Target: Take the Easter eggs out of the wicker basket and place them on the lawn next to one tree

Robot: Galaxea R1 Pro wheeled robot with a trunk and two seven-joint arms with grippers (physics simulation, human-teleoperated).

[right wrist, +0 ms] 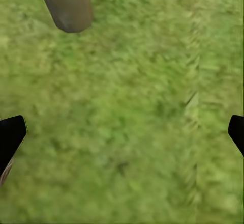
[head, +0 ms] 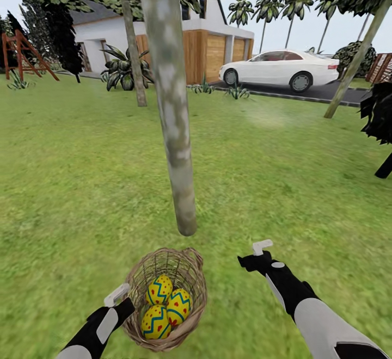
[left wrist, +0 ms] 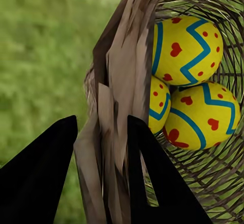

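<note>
Left hand (left wrist: 99, 152) pinches the rim of the wicker basket (head: 191, 272): in the left wrist view its two dark fingers (left wrist: 152, 183) sit on either side of the woven wall, one outside and one inside. In the head view the left hand (head: 117, 295) meets the basket at its near left edge, low in the scene.

Three Easter eggs (head: 166, 306) lie together inside the basket, touching one another. Each is yellow with a blue-green zigzag band and small red marks. The left wrist view shows them (left wrist: 188, 51) close up, resting against the open weave, with red heart shapes on their shells.

Right hand (head: 260, 254) is spread wide and holds nothing. It hovers over the lawn (head: 81, 185) to the right of the basket, apart from it. The right wrist view shows its dark fingertips (right wrist: 11, 135) at opposite edges, with bare grass (right wrist: 132, 112) between them.

The tree (head: 174, 119), a pale grey-beige trunk with lighter mottled patches, stands just beyond the basket and leans slightly. Its base (right wrist: 66, 5) appears in the right wrist view too.

Farther off stand a white house (head: 103, 35) with wooden garage doors (head: 215, 57), a white car (head: 280, 69) on a driveway, palms, and a red wooden frame (head: 22, 54) at the far left.
</note>
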